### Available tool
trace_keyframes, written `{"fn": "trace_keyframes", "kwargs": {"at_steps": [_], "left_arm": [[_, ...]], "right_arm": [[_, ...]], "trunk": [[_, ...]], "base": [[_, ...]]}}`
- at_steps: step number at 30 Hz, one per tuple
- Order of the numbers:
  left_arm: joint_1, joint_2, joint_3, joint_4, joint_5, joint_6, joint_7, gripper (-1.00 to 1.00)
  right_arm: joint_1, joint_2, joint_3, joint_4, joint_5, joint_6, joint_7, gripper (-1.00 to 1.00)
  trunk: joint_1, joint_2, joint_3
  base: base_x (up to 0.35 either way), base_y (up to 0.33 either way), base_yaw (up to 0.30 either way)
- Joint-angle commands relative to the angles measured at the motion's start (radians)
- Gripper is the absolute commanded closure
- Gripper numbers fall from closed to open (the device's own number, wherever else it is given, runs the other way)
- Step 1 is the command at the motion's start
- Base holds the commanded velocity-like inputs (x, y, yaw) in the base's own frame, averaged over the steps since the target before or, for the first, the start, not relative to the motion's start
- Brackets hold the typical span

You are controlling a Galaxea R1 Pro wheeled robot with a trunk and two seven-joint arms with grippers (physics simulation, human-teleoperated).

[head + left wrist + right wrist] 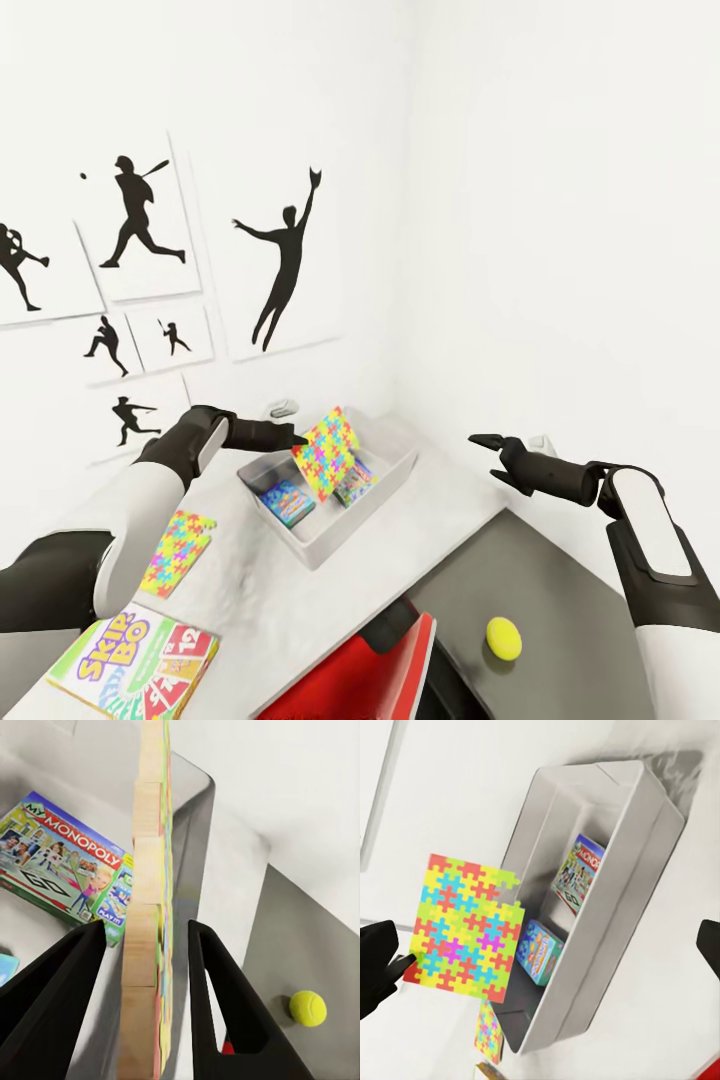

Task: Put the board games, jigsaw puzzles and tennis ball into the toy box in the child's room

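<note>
My left gripper (300, 440) is shut on a jigsaw puzzle (330, 452) and holds it tilted over the light grey toy box (400, 478). The left wrist view shows this puzzle (150, 930) edge-on between the fingers (225, 997). The Monopoly game (67, 862) and the blue cartoon game (287, 503) lie inside the box. The second puzzle (178, 550) and the Skip-Bo box (135, 665) lie on the table (290, 610). The tennis ball (503, 638) rests on the dark lower section. My right gripper (490, 458) hangs open to the right of the box.
A red chair (370, 670) stands at the table's front edge beside the dark grey corner section (560, 580). White walls close in behind and to the right. Black sports silhouette pictures (285, 265) hang on the wall.
</note>
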Motion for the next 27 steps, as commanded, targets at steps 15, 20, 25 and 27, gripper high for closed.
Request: {"fn": "trace_keyframes", "kwargs": {"at_steps": [15, 20, 25, 27], "left_arm": [[-0.001, 0.024, 0.017, -0.003, 0.009, 0.007, -0.006, 1.0], [-0.001, 0.032, 0.015, -0.003, 0.008, 0.009, -0.004, 1.0], [-0.001, 0.032, 0.004, -0.003, 0.0, 0.005, -0.003, 1.0], [-0.001, 0.033, 0.008, -0.003, 0.001, 0.005, -0.004, 1.0]], "right_arm": [[-0.001, 0.001, -0.001, 0.001, -0.009, 0.003, -0.009, -1.0], [-0.001, 0.0, 0.0, 0.001, -0.009, 0.003, -0.009, -1.0], [-0.001, 0.001, 0.0, 0.001, -0.009, 0.003, -0.009, -1.0], [-0.001, 0.001, 0.0, 0.001, -0.009, 0.003, -0.009, -1.0]], "trunk": [[0.0, -0.002, -0.027], [0.0, -0.002, -0.035], [0.0, -0.002, -0.043], [0.0, -0.002, -0.046]], "base": [[0.0, 0.0, 0.0], [0.0, 0.0, 0.0], [0.0, 0.0, 0.0], [0.0, 0.0, 0.0]]}}
